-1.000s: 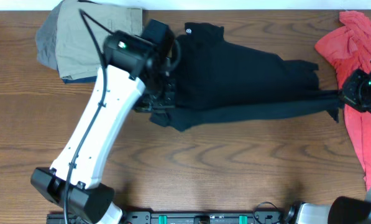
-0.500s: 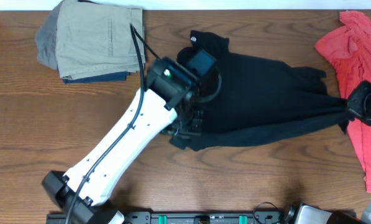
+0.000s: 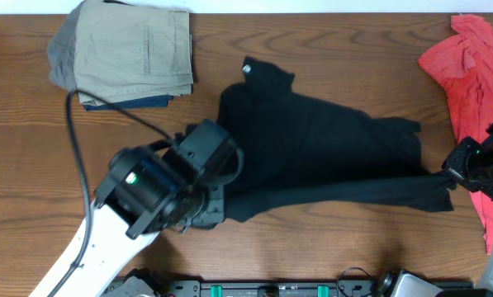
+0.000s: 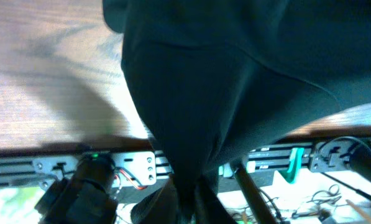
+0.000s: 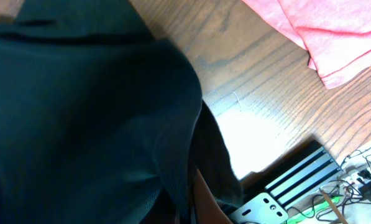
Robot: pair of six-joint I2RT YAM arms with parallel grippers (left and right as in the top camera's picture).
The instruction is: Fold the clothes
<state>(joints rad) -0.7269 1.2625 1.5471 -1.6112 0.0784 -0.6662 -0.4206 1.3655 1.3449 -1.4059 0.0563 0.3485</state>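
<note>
Your left gripper and right gripper pinch opposite ends of the black shirt (beside the khaki trousers), presumably to flatten it.

text: none legible | black shirt: small white mark, unreadable

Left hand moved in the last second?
Yes. The left hand, gripping the black shirt, has pulled toward the near edge, away from the folded khaki garment.
</note>
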